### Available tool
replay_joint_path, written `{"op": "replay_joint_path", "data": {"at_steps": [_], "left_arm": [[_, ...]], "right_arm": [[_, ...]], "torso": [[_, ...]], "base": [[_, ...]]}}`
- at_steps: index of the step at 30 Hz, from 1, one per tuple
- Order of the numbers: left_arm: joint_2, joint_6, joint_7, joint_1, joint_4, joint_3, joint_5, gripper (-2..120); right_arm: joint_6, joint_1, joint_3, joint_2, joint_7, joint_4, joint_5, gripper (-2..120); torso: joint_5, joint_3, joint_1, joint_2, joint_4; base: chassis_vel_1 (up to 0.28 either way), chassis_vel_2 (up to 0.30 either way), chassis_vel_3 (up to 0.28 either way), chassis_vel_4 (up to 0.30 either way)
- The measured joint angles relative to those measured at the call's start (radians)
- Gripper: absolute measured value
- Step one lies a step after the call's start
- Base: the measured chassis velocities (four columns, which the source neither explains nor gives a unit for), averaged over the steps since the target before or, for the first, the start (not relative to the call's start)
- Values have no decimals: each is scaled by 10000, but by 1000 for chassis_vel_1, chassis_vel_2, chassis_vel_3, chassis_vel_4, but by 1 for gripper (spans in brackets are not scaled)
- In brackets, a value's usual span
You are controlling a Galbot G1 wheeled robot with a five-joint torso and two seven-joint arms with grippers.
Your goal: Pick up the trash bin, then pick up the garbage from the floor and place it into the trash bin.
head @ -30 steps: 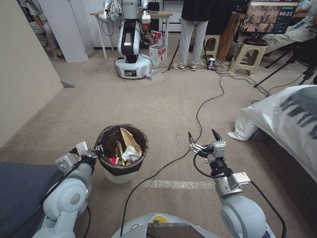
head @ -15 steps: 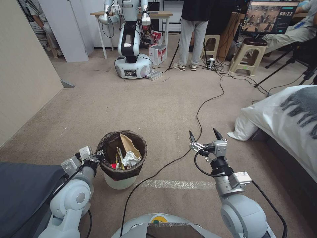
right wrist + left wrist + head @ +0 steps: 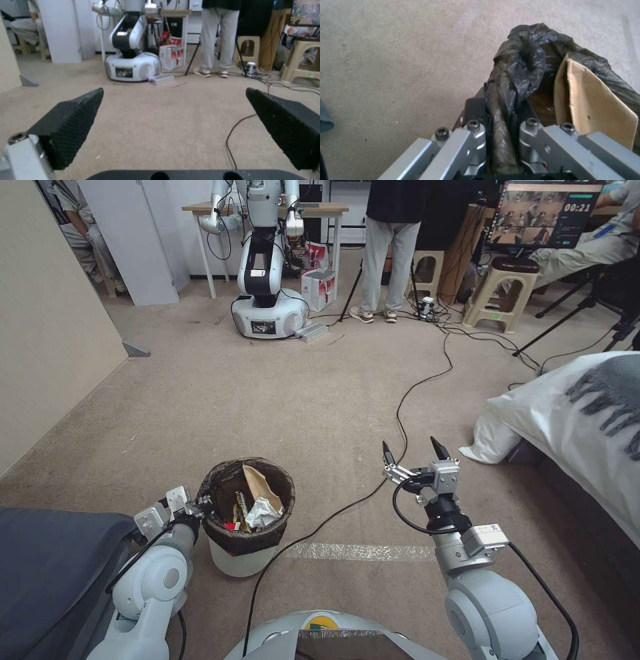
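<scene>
The trash bin [image 3: 241, 561], a small white bucket with a dark liner over its rim, is low in front of me on the left. My left gripper [image 3: 202, 507] is shut on the near-left edge of that rim. In the left wrist view the left gripper [image 3: 501, 126] pinches a fold of the dark liner [image 3: 523, 60]. Garbage sits inside the bin: a brown paper bag [image 3: 259, 481] [image 3: 591, 100], a crumpled white tissue [image 3: 265, 509] and wrappers. My right gripper [image 3: 411, 448] [image 3: 175, 100] hovers open over bare carpet to the bin's right, holding nothing.
A black cable [image 3: 399, 415] snakes across the carpet between my arms, over a strip of clear tape [image 3: 360, 551]. White bedding [image 3: 567, 420] lies at the right, a grey cushion [image 3: 47, 573] at the near left. Another robot [image 3: 265, 280], stools and people stand far ahead.
The left gripper and the trash bin have come lower and nearer to my base over the last second. The right gripper has barely moved.
</scene>
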Motion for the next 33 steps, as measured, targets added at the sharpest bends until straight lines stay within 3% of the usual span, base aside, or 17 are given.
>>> {"op": "replay_joint_path", "data": {"at_steps": [13,20,31,33], "left_arm": [[-43,-3,21,-19,377,-56,218,7],[-105,-94,180,21,608,-50,856,7],[-182,49,279,241,547,-61,1244,7],[-179,72,300,270,499,-59,1295,11]], "right_arm": [[7,-1,14,4,-3,-28,57,100],[24,-14,6,1,-3,-40,68,100],[8,-3,-15,-58,-10,-29,94,100],[-1,27,-23,-71,-9,-29,106,100]], "torso": [[3,-1,0,0,1],[6,-1,0,1,2],[-3,0,-1,1,0],[-4,0,0,1,-1]], "base": [[0,0,0,0],[0,0,0,0],[0,0,0,0],[0,0,0,0]]}}
